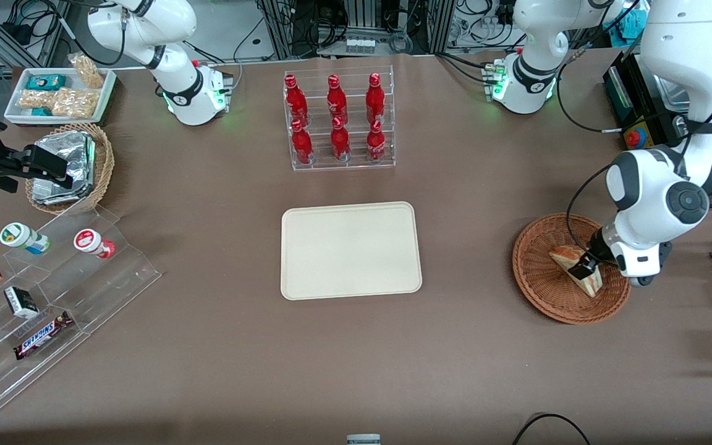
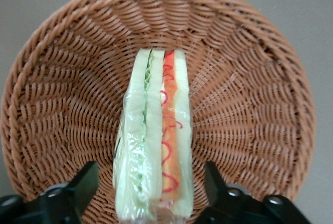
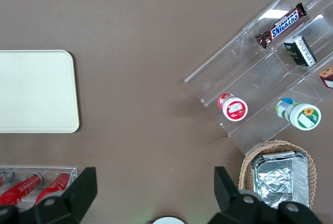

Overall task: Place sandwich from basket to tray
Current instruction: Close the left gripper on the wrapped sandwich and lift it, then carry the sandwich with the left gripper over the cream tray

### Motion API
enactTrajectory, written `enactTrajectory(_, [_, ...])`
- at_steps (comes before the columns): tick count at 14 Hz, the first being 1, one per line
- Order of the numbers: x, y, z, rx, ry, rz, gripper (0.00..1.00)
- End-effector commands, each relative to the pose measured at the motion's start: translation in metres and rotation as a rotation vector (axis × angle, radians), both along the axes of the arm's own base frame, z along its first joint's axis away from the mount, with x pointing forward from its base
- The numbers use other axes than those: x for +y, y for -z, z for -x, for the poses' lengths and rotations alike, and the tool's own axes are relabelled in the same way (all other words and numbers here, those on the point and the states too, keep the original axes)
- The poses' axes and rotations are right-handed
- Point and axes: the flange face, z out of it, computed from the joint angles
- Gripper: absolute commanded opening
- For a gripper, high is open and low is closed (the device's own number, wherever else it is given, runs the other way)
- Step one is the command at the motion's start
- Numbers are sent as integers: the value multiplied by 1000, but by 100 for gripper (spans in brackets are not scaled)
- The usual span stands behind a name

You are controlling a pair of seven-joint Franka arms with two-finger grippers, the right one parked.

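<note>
Left wrist view: sandwich point(image 2: 155, 146) in basket point(image 2: 250, 104) sits between spread gripper point(image 2: 152, 195) fingers.

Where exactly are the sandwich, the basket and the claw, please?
sandwich point(image 2: 156, 146): left wrist view, layered cut face.
basket point(image 1: 538, 281): front view, woven floor.
claw point(image 1: 586, 267): front view, open around the sandwich.

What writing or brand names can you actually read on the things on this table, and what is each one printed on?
"SNICKERS": on the brown candy bar lying in the clear stepped display stand.
Red bottles in the clear rack: white script, too small to read.
Round cups, small dark box and cookie box on the stand: print too blurred to read.
Sandwich in the basket, with the open gripper on either side of it: no text visible.
Tray: none.
</note>
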Motion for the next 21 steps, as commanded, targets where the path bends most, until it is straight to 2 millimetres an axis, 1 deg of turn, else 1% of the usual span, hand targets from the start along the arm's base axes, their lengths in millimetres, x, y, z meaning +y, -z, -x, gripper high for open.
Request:
enactTrajectory(1, [-2,-3,-4,-6,10,-5,9])
enactTrajectory(2, [-3,-8,-6,-14,13,-6,5])
enactTrajectory(3, [-4,-15,-4,-4,41,-5,3])
enactTrajectory(4, [-5,-29,-4,26,101,-3,2])
enactTrajectory(6, [-23,-57,-10,67,236,4,0])
enactTrajectory(7, [-31,-68,-13,73,320,8,0])
enactTrajectory(9, [-61,-88,-20,86,575,25,2])
enactTrajectory(10, [-75,-94,-26,89,648,31,4])
enactTrajectory(12, [-123,-93,-31,87,710,39,4])
enactTrajectory(13, [-157,-82,-31,92,733,44,3])
enactTrajectory(14, [-189,-78,-35,83,713,50,2])
enactTrajectory(16, [-243,-70,-38,77,690,47,2])
enactTrajectory(18, [-308,-64,-34,63,662,41,2])
enactTrajectory(20, [-358,-58,-29,48,621,42,2])
enactTrajectory(21, [-391,-55,-20,44,626,44,1])
